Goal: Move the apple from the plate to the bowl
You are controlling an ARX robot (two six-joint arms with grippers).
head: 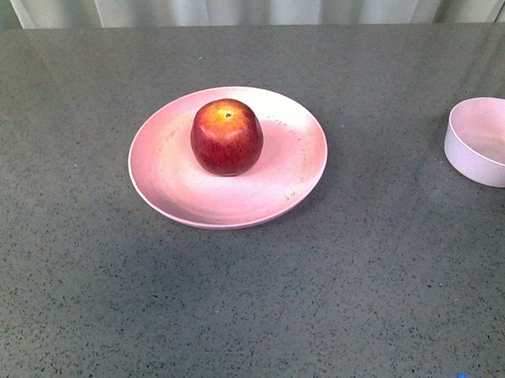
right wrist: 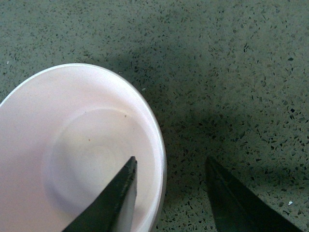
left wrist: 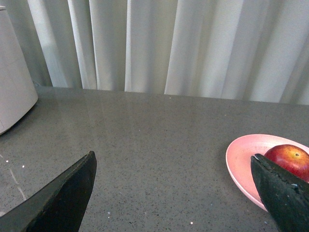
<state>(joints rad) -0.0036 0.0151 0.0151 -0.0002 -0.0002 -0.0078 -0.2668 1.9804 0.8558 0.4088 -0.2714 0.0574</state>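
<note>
- Front view: apple (head: 226, 137) is seen sitting on plate (head: 176, 194), stem end up, a bit far of plate ctr and touching its surface.
- Plate is set flat on grey speckled table (head: 243, 318), approx mid-scene.
- Bowl (head: 472, 165) is placed well apart from plate, at far-right edge of the pic and partly cut off by it; it stands upright, opening up.
- Pale curtain (head: 267, 1) is seen behind table's far edge; neither arm is shown in this view.
- Left wrist view: left gripper (left wrist: 173, 159) is held released, jaws spread wide, nothing between them; dark fingers (left wrist: 63, 198) are seen above bare table, left of plate (left wrist: 241, 159). Apple (left wrist: 289, 158) is partly hidden by one finger. A white object (left wrist: 14, 92) is seen at the pic's edge, type n/k.
- Right wrist view: right gripper (right wrist: 171, 159) is also unclenched, jaws apart w/ bowl (right wrist: 29, 121) rim lined up between them; one finger is seen over bowl's inside, the other over table. Contact w/ bowl can't be told.
</note>
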